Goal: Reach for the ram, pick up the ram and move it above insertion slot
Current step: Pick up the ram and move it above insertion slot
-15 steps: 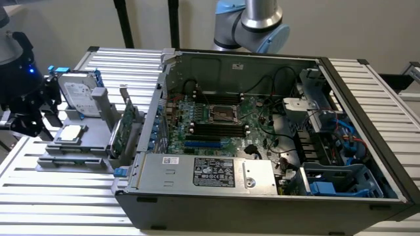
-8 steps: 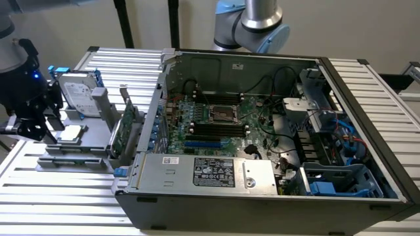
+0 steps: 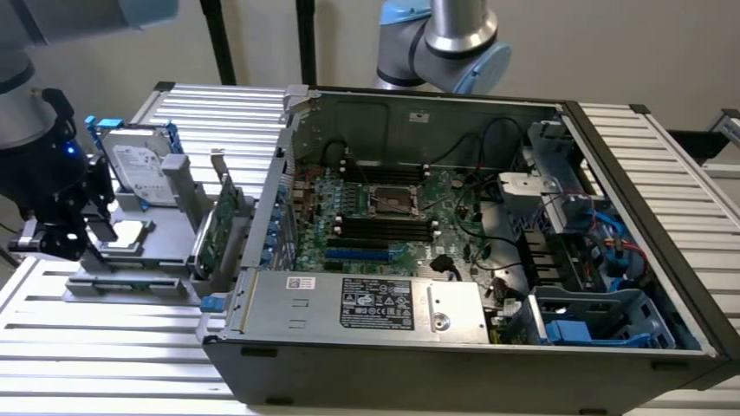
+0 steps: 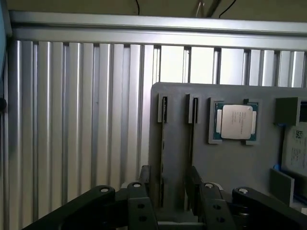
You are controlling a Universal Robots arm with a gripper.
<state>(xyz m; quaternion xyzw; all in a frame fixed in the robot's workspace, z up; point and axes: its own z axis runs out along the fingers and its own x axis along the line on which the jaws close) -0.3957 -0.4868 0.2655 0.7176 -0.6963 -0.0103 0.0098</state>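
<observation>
Jaws part open, holding nothing, one on each side of the ram [image 4: 163, 143]. Ram on edge in a gray holder [image 4: 178, 124] slot, near the worktop [image 3: 116, 347] edge at the exterior view's left.

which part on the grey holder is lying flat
The square silver processor chip; the hard drive and the green card both stand on edge.

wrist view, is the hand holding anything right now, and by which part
Nothing is held. The hand is open over the grey holder, its fingers gripping nothing.
</observation>
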